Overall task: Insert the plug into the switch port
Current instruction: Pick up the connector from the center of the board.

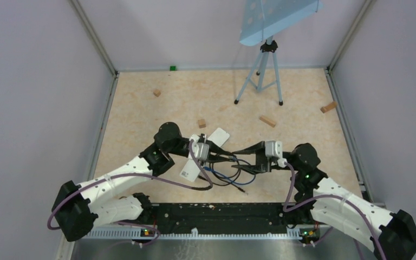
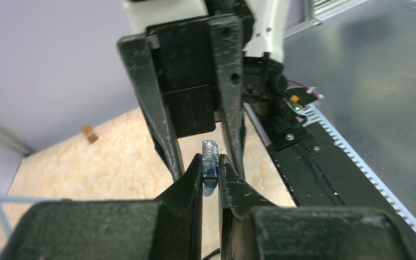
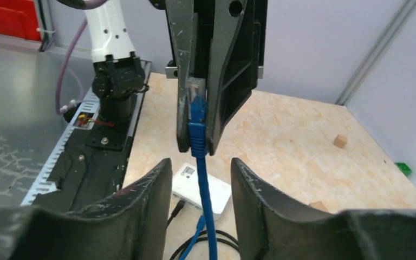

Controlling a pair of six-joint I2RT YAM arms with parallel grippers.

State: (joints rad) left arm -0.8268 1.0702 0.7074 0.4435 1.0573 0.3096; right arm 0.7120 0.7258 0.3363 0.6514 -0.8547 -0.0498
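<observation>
My left gripper is shut on the blue plug, whose clear tip sticks out past the fingertips. In the right wrist view the same plug hangs in the left gripper's fingers, held in the air, with its blue cable running down between the pads of my right gripper. The right gripper is open and empty, facing the left one closely. The white switch lies on the table below, with a black cable in one port. In the top view both grippers meet beside the switch.
Loops of black and blue cable lie on the table before the switch. Small wooden blocks are scattered behind. A tripod stands at the back. The black base rail runs along the near edge.
</observation>
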